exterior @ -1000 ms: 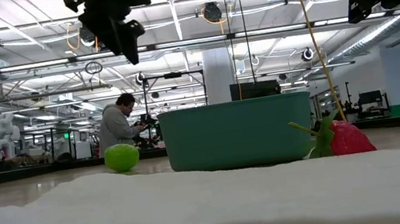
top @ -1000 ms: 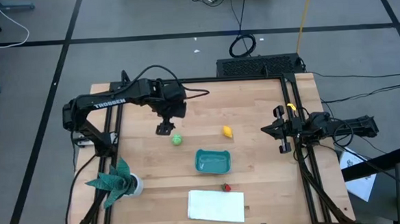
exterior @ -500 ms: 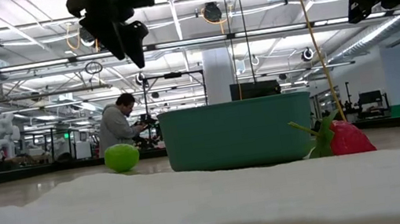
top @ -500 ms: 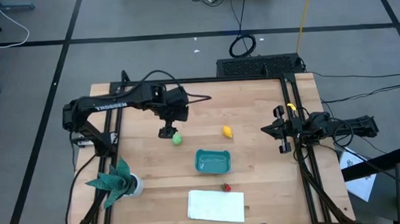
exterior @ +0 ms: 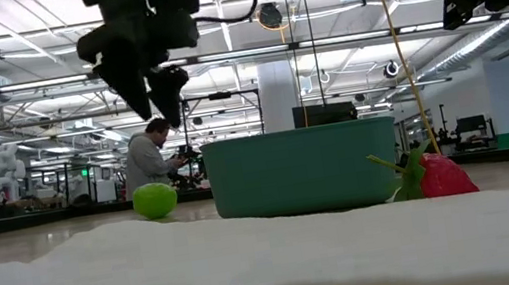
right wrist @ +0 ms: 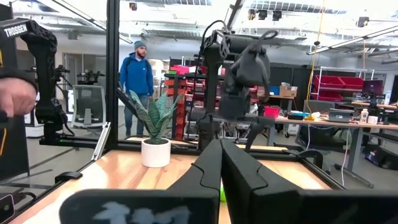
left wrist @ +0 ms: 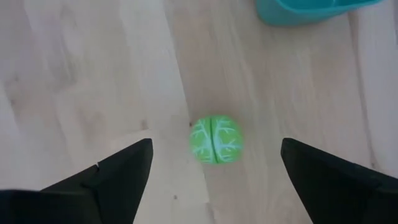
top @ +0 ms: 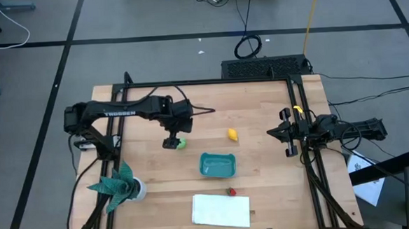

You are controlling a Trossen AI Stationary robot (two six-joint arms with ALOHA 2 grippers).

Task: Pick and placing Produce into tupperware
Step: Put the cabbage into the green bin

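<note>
The green round piece (top: 182, 141) rests on the wooden table, and the left wrist view shows it between and beyond my fingers (left wrist: 214, 139). My left gripper (top: 172, 141) hangs open just above it, pointing down (exterior: 157, 112), a finger on either side and touching nothing. The yellow lemon piece (top: 232, 134) lies farther right. The teal tupperware (top: 217, 165) sits nearer the near edge, with the small red piece (top: 231, 191) below it. My right gripper (top: 272, 132) waits shut at the table's right edge (right wrist: 217, 168).
A white rectangle (top: 221, 209) lies at the near edge, beside the red piece. A teal leafy plant in a white pot (top: 120, 183) stands at the near left. Black frame rails run along the table's sides. People stand in the room beyond the table.
My left gripper has come down and moved toward the near edge and a little right, ending over the green piece. The produce, the tupperware and my right arm have stayed where they were.
</note>
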